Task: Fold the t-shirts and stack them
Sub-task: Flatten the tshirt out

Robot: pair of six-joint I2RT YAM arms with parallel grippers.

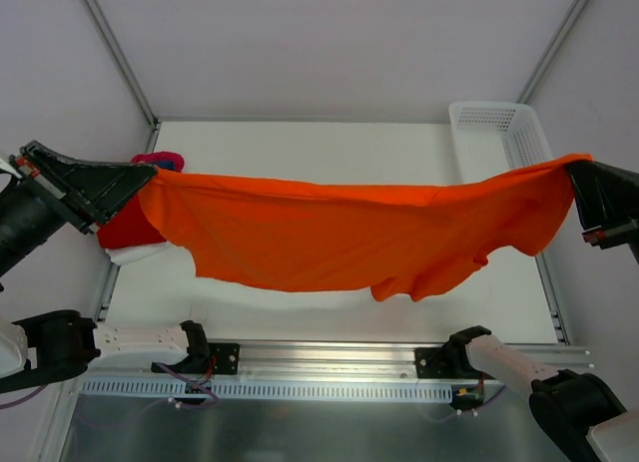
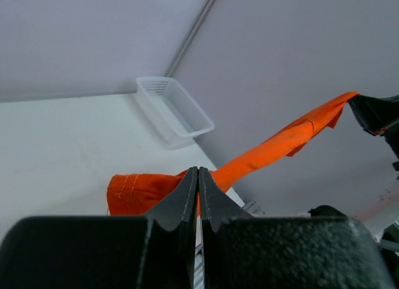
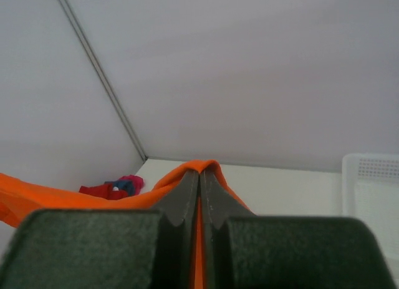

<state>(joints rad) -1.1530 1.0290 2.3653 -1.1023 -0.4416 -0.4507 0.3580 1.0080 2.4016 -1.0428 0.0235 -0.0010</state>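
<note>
Both grippers clenched on cloth: left gripper (image 1: 140, 186) pinches one end of the orange t-shirt (image 1: 329, 232), right gripper (image 1: 579, 175) pinches the other end. Each wrist view shows the jaws pressed together with orange fabric caught at the tips.

The shirt hangs in the air between the arms, stretched across the width of the table (image 1: 300, 143). It sags in the middle, with the hem and a bunched sleeve part (image 1: 439, 272) drooping toward the near edge. It is not flat and no fold is made.

Step in hand, my read: spread it out and lay it down.
- Hold both ends level and equally taut, and lower them together so the drooping hem lands first and the rest rolls out flat.
- Don't over-pull. The grips look to sit right at the edge of the cloth, so it could slip out.
- Watch the bunched part on the right, which may tuck under.
- Keep the left end off the pile.

Surface: white, smooth-looking table top. At the far left sits a pile with a red shirt (image 1: 122, 228), a magenta shirt (image 1: 160, 161) and a white shirt (image 1: 135, 254) underneath. A bit of blue shirt (image 3: 124, 185) shows in the right wrist view. The white mesh basket (image 1: 499, 128) is at the far right corner, well apart from the pile.

Room: pale grey walls (image 1: 329, 43) on three sides, with metal frame bars (image 1: 115, 48) in the corners.
</note>
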